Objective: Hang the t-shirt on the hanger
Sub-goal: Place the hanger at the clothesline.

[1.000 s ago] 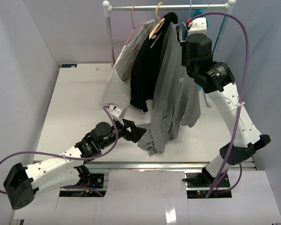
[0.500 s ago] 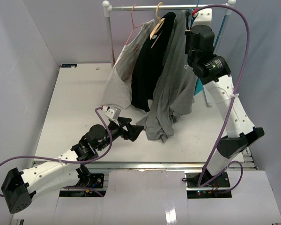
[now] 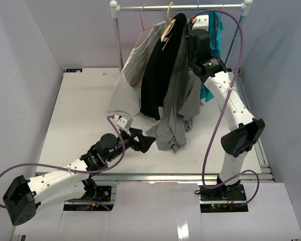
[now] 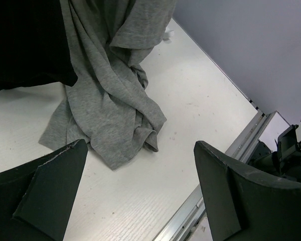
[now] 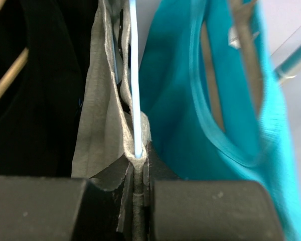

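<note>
T-shirt (image 3: 178, 105): hangs at the rail (image 3: 130, 8) between a black garment (image 3: 158, 75) and a teal garment (image 5: 190, 100); lower end bunched on the table (image 3: 80, 100).
Hanger (image 5: 135, 75): blue wire running up through the grey fabric.
Right gripper (image 5: 136, 170): fingers pressed together, pinching grey fabric and wire.
Left gripper (image 4: 140, 193): jaws spread, empty, well above the table beside the bunched hem.

Soft, even light from above fills the top view. The white desk (image 3: 75, 105) is bright, with only a faint shadow under the grey t-shirt (image 3: 173, 125). The left wrist view is crisp on the cloth, but the dark jaws of the left gripper (image 4: 140, 150) lose detail. In the close right wrist view the hanger (image 5: 135, 75) is sharp and the teal garment (image 5: 190, 110) blurs rightward.
</note>
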Available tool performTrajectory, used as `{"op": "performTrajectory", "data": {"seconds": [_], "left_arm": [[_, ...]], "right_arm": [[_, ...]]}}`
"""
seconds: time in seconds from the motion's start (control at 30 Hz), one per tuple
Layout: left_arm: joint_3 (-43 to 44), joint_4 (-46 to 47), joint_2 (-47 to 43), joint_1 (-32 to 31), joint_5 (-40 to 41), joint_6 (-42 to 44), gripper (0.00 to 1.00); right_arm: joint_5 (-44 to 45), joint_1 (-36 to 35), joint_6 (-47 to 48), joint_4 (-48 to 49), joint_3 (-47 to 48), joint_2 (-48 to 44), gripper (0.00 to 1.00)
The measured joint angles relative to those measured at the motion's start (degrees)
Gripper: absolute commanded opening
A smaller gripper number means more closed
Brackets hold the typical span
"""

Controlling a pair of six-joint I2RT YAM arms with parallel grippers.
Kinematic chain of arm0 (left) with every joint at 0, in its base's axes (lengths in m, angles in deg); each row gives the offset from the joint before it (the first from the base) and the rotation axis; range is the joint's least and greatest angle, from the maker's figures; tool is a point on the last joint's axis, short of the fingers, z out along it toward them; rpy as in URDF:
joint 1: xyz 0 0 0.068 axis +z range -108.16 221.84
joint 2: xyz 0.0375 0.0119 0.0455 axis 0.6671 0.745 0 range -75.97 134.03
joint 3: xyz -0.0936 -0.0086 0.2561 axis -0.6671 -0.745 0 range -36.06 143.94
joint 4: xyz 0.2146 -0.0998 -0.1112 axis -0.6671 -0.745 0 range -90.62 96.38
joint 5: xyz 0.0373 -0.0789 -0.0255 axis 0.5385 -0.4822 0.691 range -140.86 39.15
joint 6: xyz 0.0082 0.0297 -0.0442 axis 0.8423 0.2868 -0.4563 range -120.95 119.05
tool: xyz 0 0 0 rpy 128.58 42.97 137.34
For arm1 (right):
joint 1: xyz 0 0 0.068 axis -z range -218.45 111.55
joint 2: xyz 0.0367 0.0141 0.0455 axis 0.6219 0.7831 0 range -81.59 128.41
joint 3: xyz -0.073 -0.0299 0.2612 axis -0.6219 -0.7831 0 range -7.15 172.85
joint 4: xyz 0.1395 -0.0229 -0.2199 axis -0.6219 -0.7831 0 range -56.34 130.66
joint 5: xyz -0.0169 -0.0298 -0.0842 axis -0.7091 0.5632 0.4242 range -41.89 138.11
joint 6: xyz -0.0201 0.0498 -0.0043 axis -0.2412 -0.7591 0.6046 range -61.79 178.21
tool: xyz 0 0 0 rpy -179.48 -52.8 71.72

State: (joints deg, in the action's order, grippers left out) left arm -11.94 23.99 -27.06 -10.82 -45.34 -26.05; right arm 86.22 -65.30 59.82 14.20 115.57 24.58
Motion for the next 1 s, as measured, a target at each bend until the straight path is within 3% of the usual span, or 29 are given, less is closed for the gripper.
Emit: {"op": "performTrajectory", "data": {"seconds": [0.6, 0.67, 0.8, 1.0], "left_arm": [[-0.19, 0.85, -0.50, -0.02, 0.07, -0.46, 0.98], [-0.20, 0.86, -0.50, 0.00, 0.07, -0.46, 0.98], [-0.20, 0.90, -0.50, -0.02, 0.03, -0.43, 0.98], [-0.22, 0.94, -0.07, -0.02, -0.17, -0.18, 0.98]], "right_arm": [[-2.56, 1.72, -0.74, 0.23, 0.50, 3.08, 0.09], [-2.95, 1.72, -0.74, 0.43, 0.45, 3.48, 0.20], [-4.19, 1.75, -0.23, 0.86, 0.16, 3.66, 0.51], [-6.06, 1.72, 0.50, -0.04, -0.82, 2.18, 0.75]]}}
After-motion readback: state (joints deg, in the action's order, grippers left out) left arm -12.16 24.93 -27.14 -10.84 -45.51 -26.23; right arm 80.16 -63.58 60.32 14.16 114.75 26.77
